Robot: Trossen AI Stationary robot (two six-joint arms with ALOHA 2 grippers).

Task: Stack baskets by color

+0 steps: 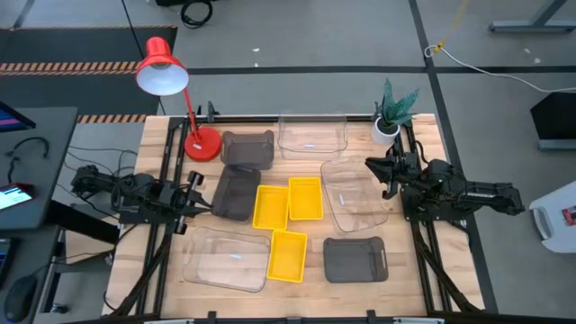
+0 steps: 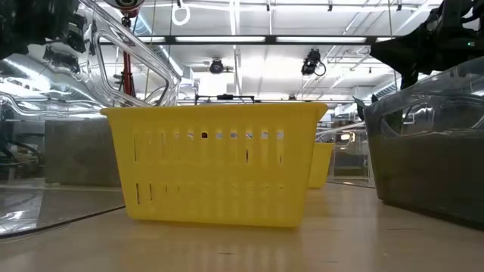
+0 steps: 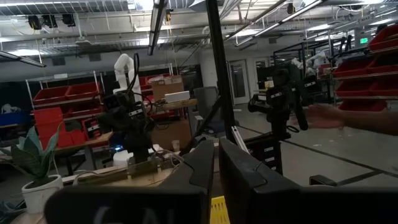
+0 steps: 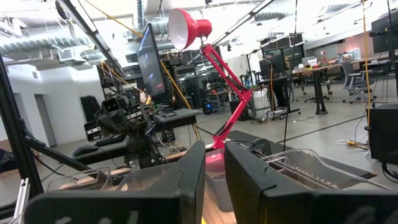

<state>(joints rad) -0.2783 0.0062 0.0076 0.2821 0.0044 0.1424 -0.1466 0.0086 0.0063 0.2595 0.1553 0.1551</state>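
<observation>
Ahead of left gripper: grey basket just beside your fingertips, blocks a straight reach.
Ahead of right gripper: clear basket close under the fingers.
Beside right gripper: potted plant near.
Beyond left gripper, table rear: red lamp overhangs.

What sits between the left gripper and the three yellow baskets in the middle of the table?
A dark grey basket lies just in front of the left gripper, between it and the nearest yellow basket. The other two yellow baskets lie beyond.
</observation>
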